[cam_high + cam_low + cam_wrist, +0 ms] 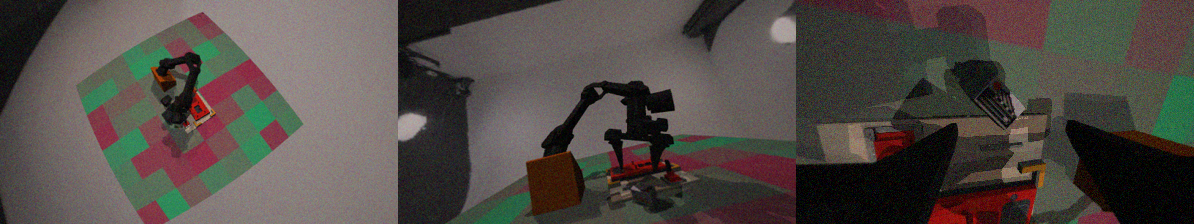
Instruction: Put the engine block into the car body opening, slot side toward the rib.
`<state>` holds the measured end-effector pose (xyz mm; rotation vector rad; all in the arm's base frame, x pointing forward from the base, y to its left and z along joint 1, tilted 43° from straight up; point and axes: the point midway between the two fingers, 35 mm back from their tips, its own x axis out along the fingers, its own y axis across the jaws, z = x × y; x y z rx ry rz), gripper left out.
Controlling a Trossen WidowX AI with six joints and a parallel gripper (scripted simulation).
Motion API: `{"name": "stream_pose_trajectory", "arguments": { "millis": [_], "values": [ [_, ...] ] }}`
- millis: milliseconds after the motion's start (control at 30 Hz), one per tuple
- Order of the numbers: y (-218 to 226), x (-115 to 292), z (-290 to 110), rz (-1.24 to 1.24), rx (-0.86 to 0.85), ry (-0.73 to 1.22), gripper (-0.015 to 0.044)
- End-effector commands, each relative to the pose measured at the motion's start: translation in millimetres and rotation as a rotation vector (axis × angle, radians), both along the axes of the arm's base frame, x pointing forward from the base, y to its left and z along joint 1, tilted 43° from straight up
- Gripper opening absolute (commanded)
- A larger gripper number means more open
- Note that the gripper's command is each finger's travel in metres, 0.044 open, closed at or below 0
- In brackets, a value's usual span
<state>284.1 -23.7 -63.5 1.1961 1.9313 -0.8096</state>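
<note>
The engine block [646, 194] [997, 106] is a small dark block with a striped face. In the wrist view it is turned at an angle to the pale tray [1031, 127] [617, 198], and one corner overlaps the tray's edge. Whether it touches the tray is too dark to tell. The red car body [203, 113] [636, 168] [978, 202] lies on the tray, with a dark square opening [197, 108] in it. The rib cannot be made out. My gripper [639, 169] [1011, 126] is wide open and empty, above the pale edge of the tray, with the block beyond the fingertips in the wrist view.
A small red part [673, 178] [893, 142] with a dark upright post stands at one end of the tray. Yellow corner brackets [213, 113] [1032, 167] edge the car body's place. A large orange box [166, 82] [555, 183] stands by the arm's base.
</note>
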Motion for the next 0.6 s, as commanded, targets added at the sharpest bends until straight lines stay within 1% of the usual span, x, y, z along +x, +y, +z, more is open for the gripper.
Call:
{"name": "stream_pose_trajectory", "arguments": {
  "millis": [0,300,567],
  "values": [
    [-2,-2,2,0.059,0.073,-0.079,0.0440],
    [-12,-3,8,0.198,0.220,-0.303,0.0440],
    [-21,-4,15,0.320,0.313,-0.527,0.0440]
  ]
}}
